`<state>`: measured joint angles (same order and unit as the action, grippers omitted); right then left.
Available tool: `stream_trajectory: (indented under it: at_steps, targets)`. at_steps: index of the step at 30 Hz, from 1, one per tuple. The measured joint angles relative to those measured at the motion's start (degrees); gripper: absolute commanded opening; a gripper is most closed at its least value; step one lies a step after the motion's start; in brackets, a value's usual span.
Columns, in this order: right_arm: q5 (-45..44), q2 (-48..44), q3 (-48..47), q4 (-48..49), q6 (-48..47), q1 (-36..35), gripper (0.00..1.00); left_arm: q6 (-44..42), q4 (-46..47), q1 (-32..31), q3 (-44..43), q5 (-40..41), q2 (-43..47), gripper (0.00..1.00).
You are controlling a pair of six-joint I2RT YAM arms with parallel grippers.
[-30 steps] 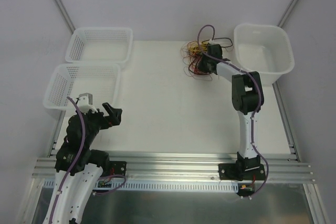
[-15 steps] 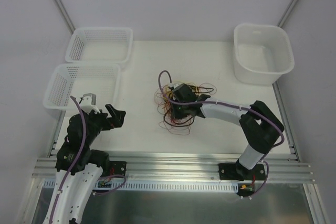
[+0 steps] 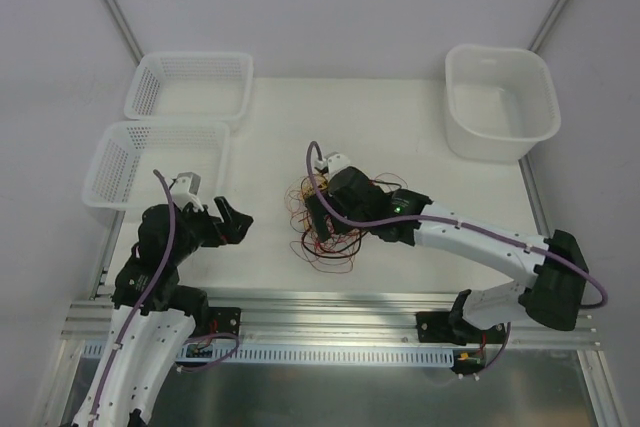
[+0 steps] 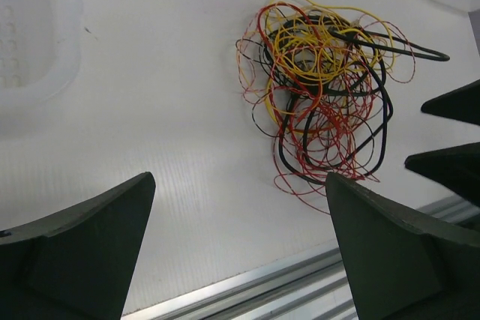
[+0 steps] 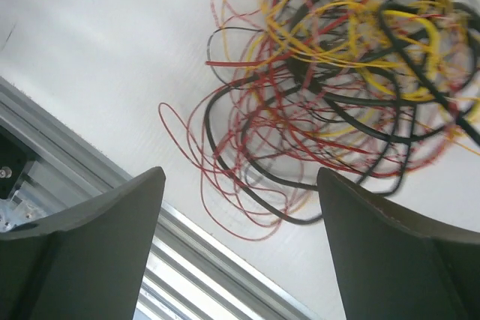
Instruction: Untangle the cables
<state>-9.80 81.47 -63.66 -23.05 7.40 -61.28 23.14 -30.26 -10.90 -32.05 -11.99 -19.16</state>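
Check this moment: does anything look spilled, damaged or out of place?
Nothing stands out. The cables lie in one tangled clump on the table, none over its edge; both baskets and the tub sit upright.

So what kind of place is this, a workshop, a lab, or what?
Probably a robot lab test cell: two arms bolted to an aluminium rail at a white table, plain white walls around it, and a cable tangle with sorting baskets laid out as an exercise.
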Motion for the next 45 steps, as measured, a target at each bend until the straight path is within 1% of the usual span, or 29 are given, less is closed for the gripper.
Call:
stream_trajectory:
  at_steps: [2,5,9,12,17,20,23,27,30,32,38,42,44,45]
  targets:
    - [-2.8,-3.4,-0.3,-1.9,-0.1,0.0,0.9,0.2,0.7,0.0,0.2,-1.7,-1.4,0.99]
    - [-8.3,-8.5,-0.3,-5.4,-0.2,0.3,0.91,1.2,2.4,0.0,0.2,-4.6,-4.9,0.99]
    - [-12.4,-13.3,1.9,-8.1,-0.2,3.6,0.9,3.2,4.1,-2.1,-0.7,-7.2,-13.4,0.99]
    - [-13.7,-16.7,6.1,-9.2,-0.1,7.9,0.89,4.2,5.0,-6.7,-2.8,-6.9,-20.0,0.99]
    - [-13.5,-21.4,12.1,-10.4,-1.7,15.1,0.9,6.6,8.8,-18.6,-6.3,-2.1,-29.8,0.99]
    - [-12.8,-22.6,12.6,-10.5,-4.6,18.1,0.9,8.1,11.9,-24.0,-7.8,0.7,-35.5,0.99]
    - [-9.6,-23.1,12.7,-9.5,-10.6,21.2,0.92,9.5,13.7,-27.6,-10.4,3.8,-42.4,0.99]
    - [-4.7,-21.3,12.6,-7.7,-18.2,24.3,0.95,10.6,15.3,-30.1,-14.4,7.3,-50.7,0.99]
    - [-1.3,-16.5,11.6,-6.5,-23.4,26.1,0.95,10.8,15.9,-30.4,-16.5,8.8,-54.6,0.99]
    - [1.0,-12.7,10.9,-5.5,-26.0,27.1,0.93,10.9,16.2,-30.4,-17.3,9.6,-55.8,0.99]
    - [8.2,-4.2,8.4,-1.5,-29.3,28.4,0.89,11.0,16.6,-30.4,-18.1,11.9,-58.6,0.99]
    - [9.2,-1.2,7.5,1.8,-30.2,28.4,0.87,11.0,17.3,-30.4,-18.6,12.5,-61.9,0.99]
    - [9.5,-0.6,7.5,2.9,-30.9,28.6,0.83,11.0,17.6,-30.4,-18.6,12.6,-63.3,0.99]
    - [9.9,-0.4,7.5,3.4,-31.2,28.7,0.79,11.0,17.6,-30.4,-18.7,12.6,-64.2,0.99]
